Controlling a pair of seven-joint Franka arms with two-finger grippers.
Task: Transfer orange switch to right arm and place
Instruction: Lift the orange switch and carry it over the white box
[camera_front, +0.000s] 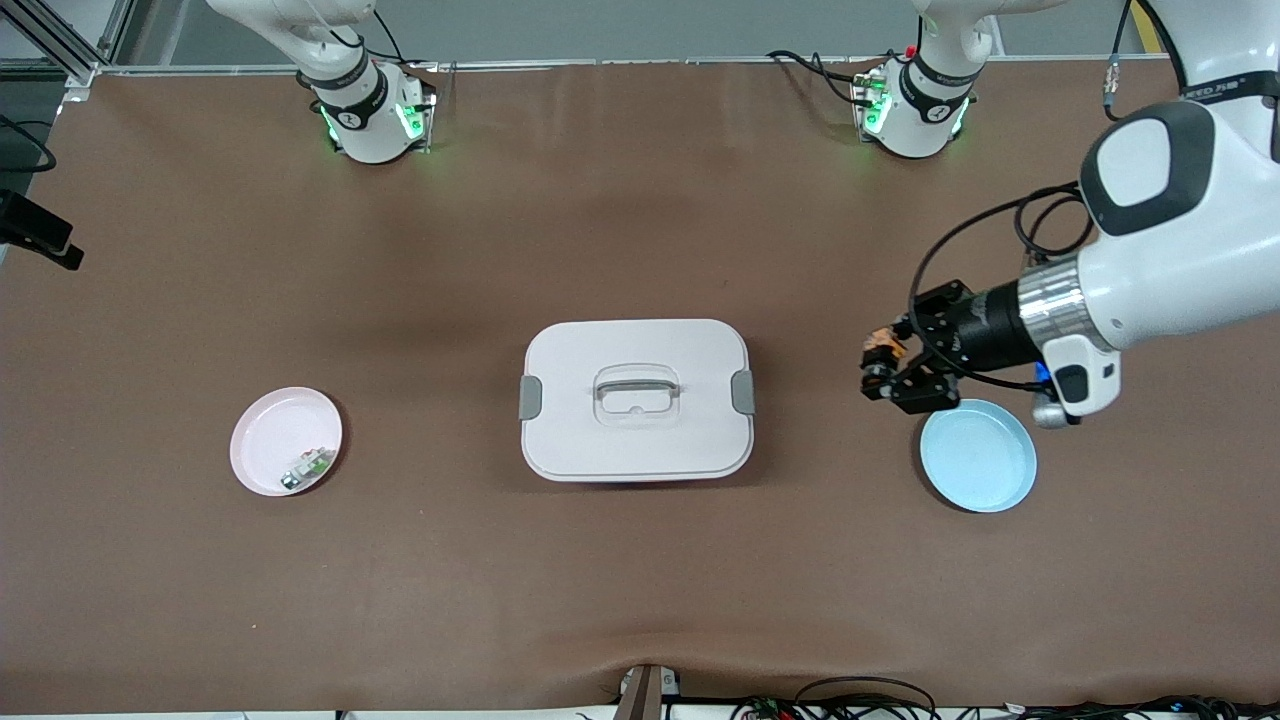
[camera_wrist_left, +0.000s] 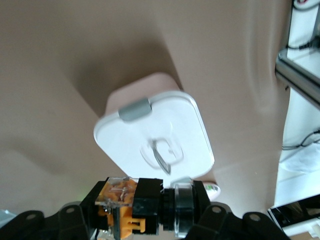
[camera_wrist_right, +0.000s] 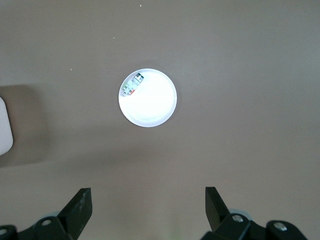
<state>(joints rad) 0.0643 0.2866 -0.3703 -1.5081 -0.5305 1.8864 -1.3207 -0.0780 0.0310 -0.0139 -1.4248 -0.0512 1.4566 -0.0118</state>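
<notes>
The left gripper (camera_front: 882, 366) clenches the orange switch (camera_front: 884, 347) (cap outward); the right gripper (camera_wrist_right: 148, 210), jaws spread, is far from it, pointing straight down.

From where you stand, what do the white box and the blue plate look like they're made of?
White box: probably matte plastic, with smooth moulded corners, grey clips and a handle recessed into its lid. Blue plate: likely plastic too, evenly coloured with a thin raised rim; coated metal is possible.

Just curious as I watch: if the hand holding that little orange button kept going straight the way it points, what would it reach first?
Probably the white lidded box. The left gripper, its fingers shut on the orange switch, points toward it, with only bare table between; height is hard to judge.
</notes>
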